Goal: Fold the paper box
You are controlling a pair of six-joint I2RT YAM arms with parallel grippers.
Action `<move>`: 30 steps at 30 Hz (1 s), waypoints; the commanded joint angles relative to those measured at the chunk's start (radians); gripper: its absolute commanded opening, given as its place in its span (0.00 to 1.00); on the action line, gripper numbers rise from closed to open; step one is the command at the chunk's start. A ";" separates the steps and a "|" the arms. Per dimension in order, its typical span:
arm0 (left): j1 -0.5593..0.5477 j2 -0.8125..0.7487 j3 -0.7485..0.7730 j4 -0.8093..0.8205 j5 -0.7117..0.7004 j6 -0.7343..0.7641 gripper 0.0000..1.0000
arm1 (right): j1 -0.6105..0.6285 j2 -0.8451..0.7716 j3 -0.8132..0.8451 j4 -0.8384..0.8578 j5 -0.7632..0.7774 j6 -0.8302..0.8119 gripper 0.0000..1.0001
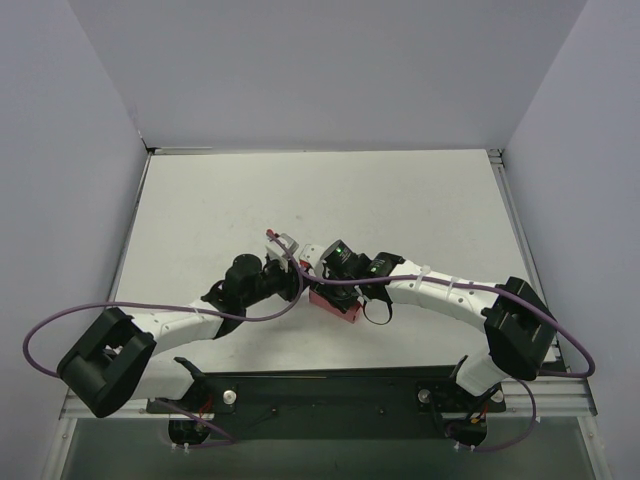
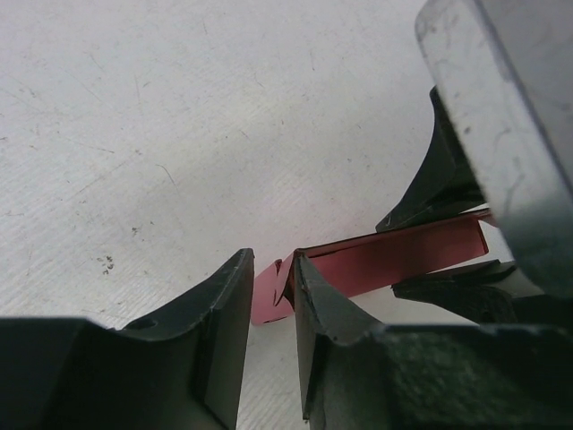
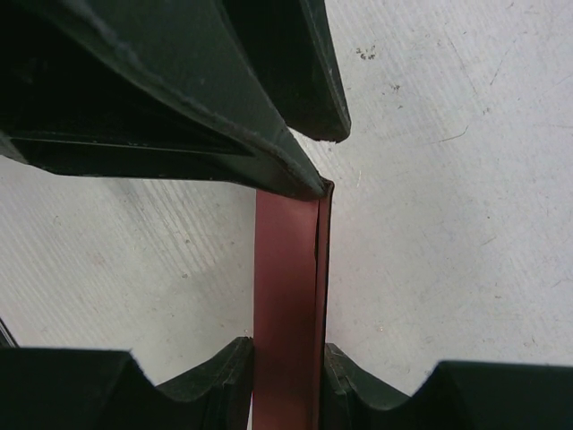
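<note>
The paper box [image 1: 337,306] is pink-red and opened out into shape at the table's middle, held off the surface between both arms. My right gripper [image 3: 288,345] is shut on it, with one pad on each side of the narrow red box [image 3: 286,269]. My left gripper [image 2: 271,262] faces the box's other end with its jaws slightly apart. Its right fingertip [image 2: 304,269] touches the box's end corner, and a small end flap [image 2: 267,297] shows in the gap. In the top view the left gripper [image 1: 302,282] and the right gripper [image 1: 330,290] meet over the box.
The white table [image 1: 300,190] is bounded by grey walls at the back and on both sides. Purple cables [image 1: 60,320] loop beside each arm. The arm bases stand on a black rail [image 1: 330,390] at the near edge.
</note>
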State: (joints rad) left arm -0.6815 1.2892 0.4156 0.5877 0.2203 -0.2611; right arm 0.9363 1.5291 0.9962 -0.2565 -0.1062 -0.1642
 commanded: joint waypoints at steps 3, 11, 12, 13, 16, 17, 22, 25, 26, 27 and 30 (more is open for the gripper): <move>-0.020 0.013 0.017 0.047 0.010 0.008 0.27 | -0.004 -0.035 -0.005 0.000 -0.013 0.003 0.24; -0.038 0.001 0.022 0.044 0.002 -0.009 0.17 | -0.002 -0.020 -0.002 0.000 0.017 0.006 0.24; -0.047 0.001 0.025 0.040 0.001 -0.012 0.15 | -0.002 -0.017 -0.002 0.000 0.025 0.008 0.24; -0.050 0.001 0.025 0.035 -0.013 -0.015 0.14 | -0.002 -0.014 -0.001 0.000 0.028 0.009 0.24; -0.067 -0.001 0.028 0.020 -0.042 -0.021 0.10 | -0.002 -0.007 -0.001 0.000 0.034 0.014 0.24; -0.072 -0.002 0.028 0.015 -0.051 -0.021 0.10 | -0.002 -0.007 0.001 0.000 0.034 0.014 0.23; -0.081 -0.007 0.034 -0.003 -0.085 -0.033 0.06 | -0.002 -0.001 0.001 0.000 0.034 0.014 0.23; -0.089 -0.002 0.037 -0.006 -0.099 -0.041 0.06 | -0.002 -0.003 0.001 0.000 0.034 0.015 0.23; -0.089 0.004 0.034 -0.005 -0.108 -0.046 0.06 | -0.002 -0.004 0.001 0.002 0.034 0.015 0.23; -0.089 0.007 0.031 -0.002 -0.111 -0.049 0.04 | -0.002 -0.004 0.001 0.002 0.034 0.015 0.23; -0.095 0.015 0.008 0.034 -0.119 -0.059 0.04 | -0.002 -0.004 -0.002 0.003 0.034 0.017 0.23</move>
State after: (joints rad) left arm -0.7574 1.2945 0.4168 0.5858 0.1081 -0.3035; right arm 0.9363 1.5295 0.9955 -0.2592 -0.0895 -0.1535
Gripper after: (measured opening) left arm 0.104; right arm 0.303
